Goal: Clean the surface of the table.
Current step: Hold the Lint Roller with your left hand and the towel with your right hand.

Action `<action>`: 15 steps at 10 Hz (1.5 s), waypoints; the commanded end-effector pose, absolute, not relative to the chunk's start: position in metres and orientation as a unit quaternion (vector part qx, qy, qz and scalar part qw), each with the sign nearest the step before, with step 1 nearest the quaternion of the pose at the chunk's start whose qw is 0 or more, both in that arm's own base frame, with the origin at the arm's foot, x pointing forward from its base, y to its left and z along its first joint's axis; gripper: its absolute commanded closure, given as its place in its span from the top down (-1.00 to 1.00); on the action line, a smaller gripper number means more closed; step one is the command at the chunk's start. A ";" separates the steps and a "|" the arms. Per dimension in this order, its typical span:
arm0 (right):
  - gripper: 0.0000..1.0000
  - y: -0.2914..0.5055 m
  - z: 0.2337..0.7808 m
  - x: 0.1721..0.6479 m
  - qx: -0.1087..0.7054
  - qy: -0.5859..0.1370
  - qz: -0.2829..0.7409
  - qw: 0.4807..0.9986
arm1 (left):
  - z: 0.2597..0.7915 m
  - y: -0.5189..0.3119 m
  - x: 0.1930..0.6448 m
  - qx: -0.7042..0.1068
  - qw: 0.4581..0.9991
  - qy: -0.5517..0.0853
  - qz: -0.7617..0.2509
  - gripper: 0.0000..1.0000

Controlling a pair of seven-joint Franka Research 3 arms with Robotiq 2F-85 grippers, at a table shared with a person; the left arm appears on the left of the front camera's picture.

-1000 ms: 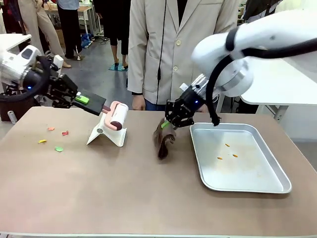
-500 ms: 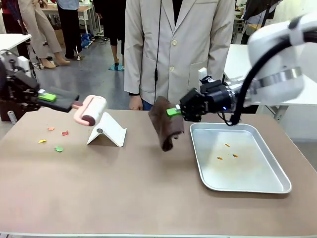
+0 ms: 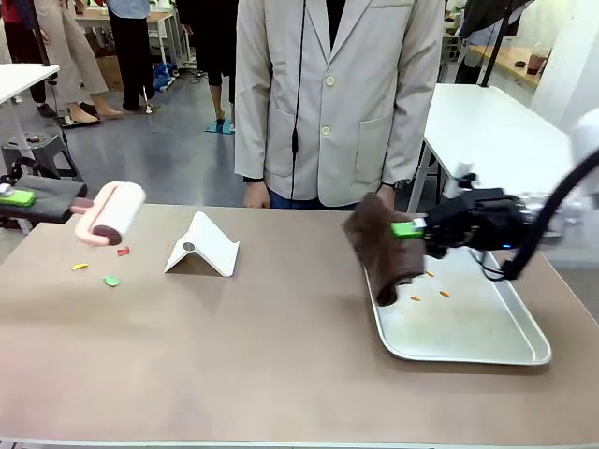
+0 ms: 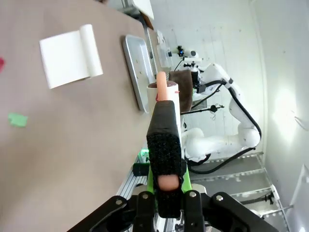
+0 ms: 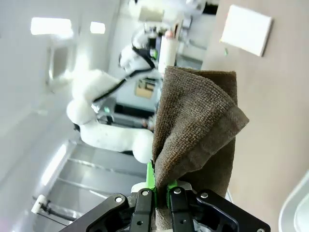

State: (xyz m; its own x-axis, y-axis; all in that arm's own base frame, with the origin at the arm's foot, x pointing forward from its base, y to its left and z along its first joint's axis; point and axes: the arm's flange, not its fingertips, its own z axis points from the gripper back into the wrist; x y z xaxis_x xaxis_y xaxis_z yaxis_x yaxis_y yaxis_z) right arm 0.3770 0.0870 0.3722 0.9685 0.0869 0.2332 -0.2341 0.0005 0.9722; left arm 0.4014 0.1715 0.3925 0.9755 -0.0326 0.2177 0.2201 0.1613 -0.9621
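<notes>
The brown table (image 3: 262, 346) carries small coloured scraps (image 3: 111, 280) near its left end. My left gripper (image 3: 17, 198) is at the far left, above the table's edge, shut on the black handle of a pink lint roller (image 3: 110, 213) that hovers over the scraps. In the left wrist view the gripper (image 4: 166, 193) clamps the handle (image 4: 164, 154). My right gripper (image 3: 412, 227) is shut on a brown cloth (image 3: 384, 248), which hangs over the left edge of the steel tray (image 3: 524, 351). The right wrist view shows the cloth (image 5: 198, 130) pinched in the gripper (image 5: 161, 193).
A white folded stand (image 3: 201, 246) sits at the back left of the middle. A few orange scraps (image 3: 430, 285) lie in the tray. A person in a beige coat (image 3: 337, 94) stands at the far edge, hands down.
My left gripper carried the roller left, off the white stand, out over the scraps. My right gripper swung right with the cloth, from the table's middle to the tray's left edge.
</notes>
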 end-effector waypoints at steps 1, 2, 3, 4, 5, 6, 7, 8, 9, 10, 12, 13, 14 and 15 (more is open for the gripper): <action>-1.00 0.028 0.388 0.359 0.729 -0.063 0.047 0.680 | 0.379 0.215 0.407 -0.652 0.746 -0.070 -0.114 -1.00; -1.00 -0.004 0.388 0.353 0.730 -0.079 0.006 0.679 | 0.374 0.231 0.405 -0.655 0.741 -0.077 -0.122 -1.00; -1.00 -0.035 0.386 0.346 0.733 -0.093 -0.011 0.673 | 0.367 0.257 0.399 -0.665 0.729 -0.077 -0.146 -1.00; -1.00 -0.061 0.385 0.339 0.744 -0.088 0.010 0.663 | 0.363 0.279 0.394 -0.676 0.718 -0.080 -0.143 -1.00; -1.00 -0.086 0.381 0.333 0.749 -0.094 0.009 0.656 | 0.358 0.298 0.389 -0.686 0.708 -0.087 -0.142 -1.00; -1.00 -0.106 0.376 0.328 0.749 -0.102 -0.001 0.655 | 0.352 0.315 0.384 -0.699 0.698 -0.091 -0.125 -1.00; -1.00 -0.117 0.372 0.322 0.749 -0.115 0.003 0.653 | 0.348 0.321 0.382 -0.709 0.690 -0.090 -0.114 -1.00; -1.00 -0.125 0.368 0.315 0.749 -0.132 -0.006 0.649 | 0.345 0.322 0.380 -0.712 0.687 -0.092 -0.110 -1.00; -1.00 -0.127 0.365 0.312 0.748 -0.136 -0.022 0.649 | 0.343 0.323 0.381 -0.715 0.686 -0.091 -0.096 -1.00; -1.00 -0.120 0.363 0.316 0.730 -0.117 -0.045 0.672 | 0.344 0.319 0.387 -0.715 0.690 -0.082 -0.082 -1.00; -1.00 -0.124 0.367 0.313 0.747 -0.128 -0.027 0.652 | 0.319 0.295 0.381 -0.705 0.694 -0.099 -0.102 -1.00; -1.00 -0.124 0.367 0.313 0.747 -0.128 -0.027 0.652 | 0.319 0.295 0.381 -0.705 0.694 -0.099 -0.102 -1.00; -1.00 -0.124 0.367 0.313 0.747 -0.128 -0.027 0.652 | 0.319 0.295 0.381 -0.705 0.694 -0.099 -0.102 -1.00; -1.00 -0.124 0.367 0.313 0.747 -0.128 -0.027 0.652 | 0.319 0.295 0.381 -0.705 0.694 -0.099 -0.102 -1.00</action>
